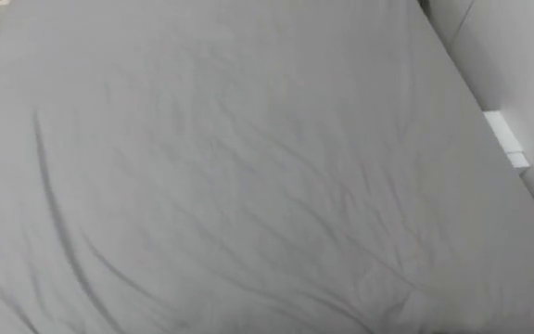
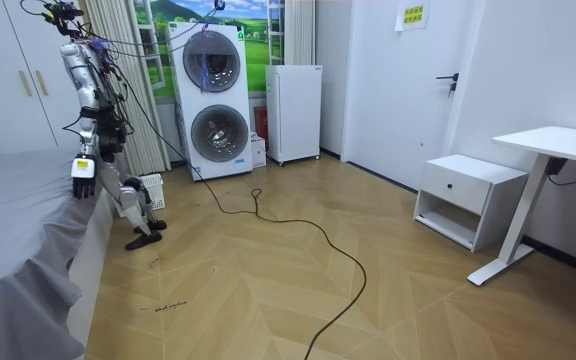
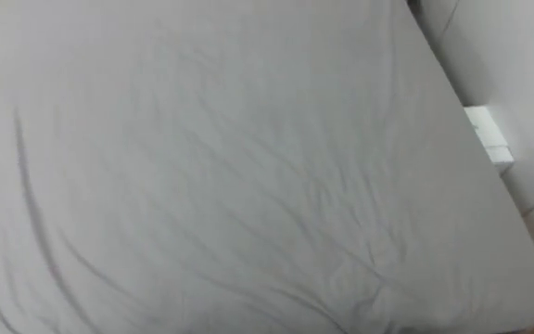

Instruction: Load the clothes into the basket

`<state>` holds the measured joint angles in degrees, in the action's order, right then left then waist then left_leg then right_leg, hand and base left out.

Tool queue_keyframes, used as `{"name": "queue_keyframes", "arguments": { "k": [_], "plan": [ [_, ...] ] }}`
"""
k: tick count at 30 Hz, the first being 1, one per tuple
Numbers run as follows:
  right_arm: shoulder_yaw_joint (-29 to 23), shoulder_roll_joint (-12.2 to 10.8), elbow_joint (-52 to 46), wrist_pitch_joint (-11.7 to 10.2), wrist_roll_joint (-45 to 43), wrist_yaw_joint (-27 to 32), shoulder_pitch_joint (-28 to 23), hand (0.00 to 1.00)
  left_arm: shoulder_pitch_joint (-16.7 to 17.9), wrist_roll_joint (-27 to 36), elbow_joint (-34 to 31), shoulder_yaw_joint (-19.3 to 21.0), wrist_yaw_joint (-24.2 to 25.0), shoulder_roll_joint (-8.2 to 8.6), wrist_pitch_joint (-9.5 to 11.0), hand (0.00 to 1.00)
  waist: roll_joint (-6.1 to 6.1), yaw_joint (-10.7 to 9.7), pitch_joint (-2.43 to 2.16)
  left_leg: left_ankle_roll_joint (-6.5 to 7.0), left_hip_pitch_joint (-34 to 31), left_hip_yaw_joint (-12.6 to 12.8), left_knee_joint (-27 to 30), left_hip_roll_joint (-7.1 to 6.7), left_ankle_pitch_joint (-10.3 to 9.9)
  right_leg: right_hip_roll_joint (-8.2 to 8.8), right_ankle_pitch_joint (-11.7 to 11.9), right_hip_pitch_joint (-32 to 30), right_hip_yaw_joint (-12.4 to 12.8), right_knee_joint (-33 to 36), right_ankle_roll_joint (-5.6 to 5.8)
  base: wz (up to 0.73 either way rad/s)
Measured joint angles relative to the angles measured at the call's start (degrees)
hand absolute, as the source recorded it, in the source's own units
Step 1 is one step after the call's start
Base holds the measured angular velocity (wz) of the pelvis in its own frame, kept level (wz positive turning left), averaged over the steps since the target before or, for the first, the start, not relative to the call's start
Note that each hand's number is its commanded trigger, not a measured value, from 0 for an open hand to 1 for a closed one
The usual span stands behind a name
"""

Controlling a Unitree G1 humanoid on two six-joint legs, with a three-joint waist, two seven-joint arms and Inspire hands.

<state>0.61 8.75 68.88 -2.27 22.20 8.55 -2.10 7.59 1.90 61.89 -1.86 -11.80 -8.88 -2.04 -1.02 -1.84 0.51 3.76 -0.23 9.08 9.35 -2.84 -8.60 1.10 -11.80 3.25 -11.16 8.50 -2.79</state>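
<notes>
Robot at bed (image 2: 8, 200) edge, head over bare grey sheet (image 1: 248, 167); where clothes lie, cannot tell. Left hand (image 2: 83, 180) hangs beside bed, fingers too small to judge. Risks: hand snags sheet, not garment; turning legs kick basket (image 2: 151, 190) on floor just behind.

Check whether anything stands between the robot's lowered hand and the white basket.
Only the robot itself: the left hand hangs at the edge of the bed, while the basket stands on the floor behind its legs.
</notes>
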Motion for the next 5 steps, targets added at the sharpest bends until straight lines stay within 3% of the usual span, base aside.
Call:
{"name": "queue_keyframes", "arguments": {
  "k": [5],
  "plan": [
    [3.01,-0.45,-0.03,1.26,-2.14,-1.43,0.09,0.00,0.01,-0.32,-0.04,0.64,-0.06,1.37,1.30,0.00,-0.27,1.15,0.08,0.00,0.00,-0.73,0.01,-0.11,-0.02,-0.01,-0.15,0.14,-0.55,0.07,0.05,0.09]
  ]
}}
